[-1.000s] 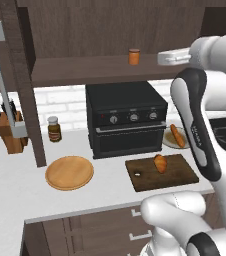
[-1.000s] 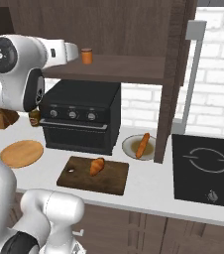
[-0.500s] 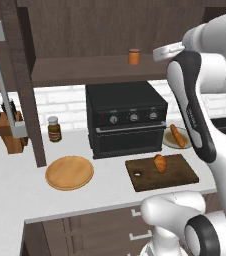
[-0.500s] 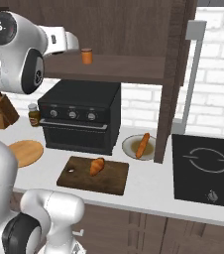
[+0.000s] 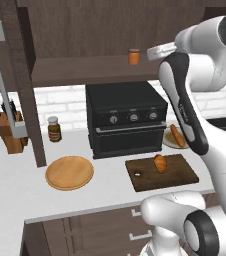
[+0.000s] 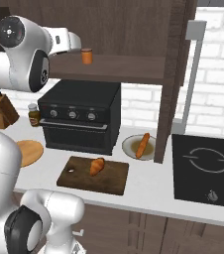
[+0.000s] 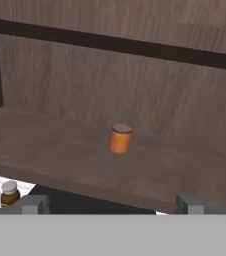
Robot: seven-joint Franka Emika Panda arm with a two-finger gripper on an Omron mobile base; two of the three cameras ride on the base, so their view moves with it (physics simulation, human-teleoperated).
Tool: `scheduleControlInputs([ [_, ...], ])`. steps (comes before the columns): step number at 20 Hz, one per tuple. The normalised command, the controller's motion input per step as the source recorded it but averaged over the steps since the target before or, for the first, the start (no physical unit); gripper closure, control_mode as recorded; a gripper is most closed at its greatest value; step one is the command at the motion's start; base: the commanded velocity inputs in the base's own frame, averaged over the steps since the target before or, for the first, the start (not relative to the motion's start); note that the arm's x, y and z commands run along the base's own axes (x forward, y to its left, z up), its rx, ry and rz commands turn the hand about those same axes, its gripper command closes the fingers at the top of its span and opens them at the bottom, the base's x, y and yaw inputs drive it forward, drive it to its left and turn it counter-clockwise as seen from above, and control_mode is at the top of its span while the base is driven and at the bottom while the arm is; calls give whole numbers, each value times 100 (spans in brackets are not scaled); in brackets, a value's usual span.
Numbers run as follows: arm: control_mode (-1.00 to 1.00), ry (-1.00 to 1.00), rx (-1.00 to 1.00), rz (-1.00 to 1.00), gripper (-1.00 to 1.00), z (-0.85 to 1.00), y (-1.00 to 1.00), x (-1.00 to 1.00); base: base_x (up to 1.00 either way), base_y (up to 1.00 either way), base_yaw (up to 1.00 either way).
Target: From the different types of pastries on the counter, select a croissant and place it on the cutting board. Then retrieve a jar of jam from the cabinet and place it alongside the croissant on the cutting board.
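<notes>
The croissant [image 5: 159, 163] [image 6: 97, 166] lies on the dark cutting board [image 5: 182, 176] [image 6: 111, 182] on the counter [image 5: 105, 187]. The orange jar of jam [image 5: 134, 56] [image 6: 87, 56] [image 7: 120, 138] stands upright on the cabinet's open shelf [image 5: 80, 70] [image 7: 55, 150]. My gripper [image 7: 111, 204] [image 6: 76, 42] is raised to shelf height, open and empty. It faces the jar from in front of the shelf edge and stands apart from it. Both fingertips [image 7: 33, 202] show low in the hand view, with the jar centred between them.
The longer loaf [image 5: 176, 136] [image 6: 142, 144] rests on a white plate beside the black oven [image 5: 126, 120]. A round wooden plate [image 5: 69, 173], a dark jar [image 5: 54, 130] and a knife block [image 5: 7, 131] sit to the left. A cabinet post [image 6: 167, 99] and a cooktop [image 6: 208, 168] lie right.
The arm has risen and swung the hand along the shelf front toward the jar of jam. The jaws stayed open; croissant and board have not moved.
</notes>
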Motion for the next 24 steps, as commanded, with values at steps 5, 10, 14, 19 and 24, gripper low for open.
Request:
scheduleControlInputs([
  [5, -100, 0, -1, -3, -100, -14, 2, 7, 0, 0, 0],
  [10, -100, 3, -4, -3, -100, -12, 0, 12, 0, 0, 0],
  [14, -100, 0, 0, -1, -100, 0, 0, 23, 0, 0, 0],
  [19, -100, 6, 0, -1, -100, -12, 0, 44, 0, 0, 0],
  [24, -100, 13, 0, 0, -100, -8, 0, 23, 0, 0, 0],
])
